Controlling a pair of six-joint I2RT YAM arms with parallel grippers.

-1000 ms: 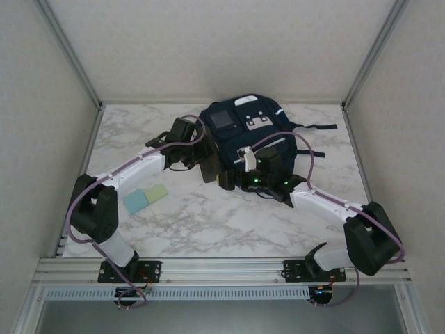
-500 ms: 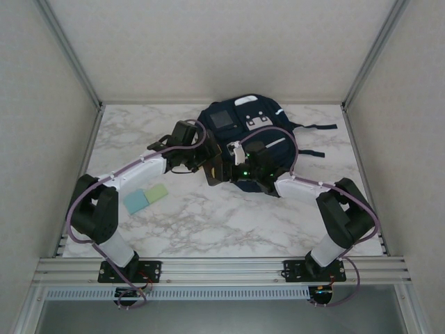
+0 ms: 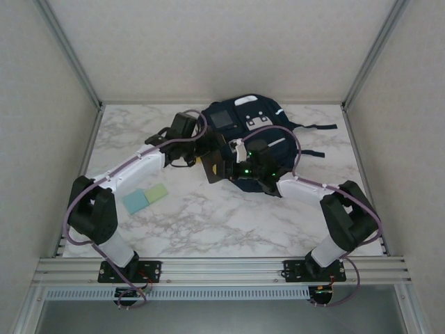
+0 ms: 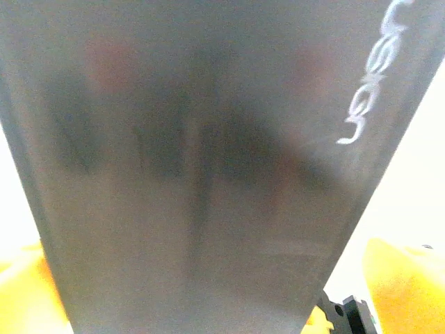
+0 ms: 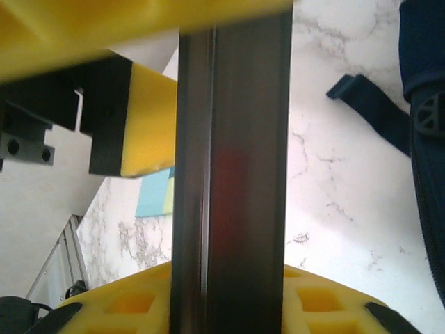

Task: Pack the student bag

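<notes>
The student bag (image 3: 245, 122), dark navy with white stripes, lies at the back middle of the table; its edge (image 5: 425, 104) and a strap (image 5: 367, 104) also show in the right wrist view. Just in front of its left side, a dark grey flat case (image 3: 210, 167) with white lettering is held on edge above the table. My left gripper (image 3: 200, 156) is open around it at the left, and the case's face (image 4: 201, 174) is close to the left wrist camera. My right gripper (image 3: 227, 158) is shut on the case (image 5: 233, 174) from the right, yellow fingers (image 5: 139, 17) above and below it.
A blue pad (image 3: 134, 201) and a green pad (image 3: 158, 193) lie flat on the marble table (image 3: 208, 223) at the left, seen again as the pads (image 5: 156, 195) past the case. Bag straps (image 3: 316, 127) trail right. Walls close in the table's sides and back.
The right arm swung left from the bag's front to the case and closed on it. The left gripper let go of the case and lifted slightly toward the bag.
</notes>
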